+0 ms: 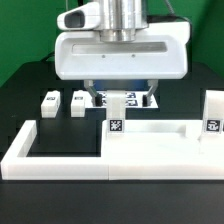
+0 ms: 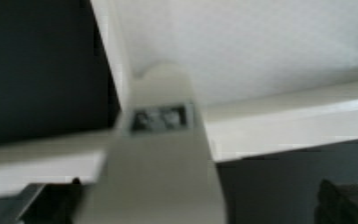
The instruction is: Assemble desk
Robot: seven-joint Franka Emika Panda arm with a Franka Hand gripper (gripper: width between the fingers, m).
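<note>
The white tabletop (image 1: 160, 142) lies flat inside the border frame's corner. One tagged white leg (image 1: 115, 114) stands upright on its far left corner, and a second leg (image 1: 213, 114) stands at the exterior view's right. Two loose legs (image 1: 48, 103) (image 1: 79, 101) lie on the black table behind the frame. My gripper (image 1: 121, 92) hangs just above the left upright leg, open. In the wrist view the leg (image 2: 158, 150) rises blurred between the dark fingertips (image 2: 51, 200), nearer to one of them and gripped by neither. The gripper (image 2: 197, 202) holds nothing. White tabletop surface (image 2: 247, 40) lies behind the leg.
The long white L-shaped border frame (image 1: 55, 160) runs along the front and up the exterior view's left. The marker board (image 1: 135, 99) lies behind the upright leg, partly under the gripper. Black table lies all around.
</note>
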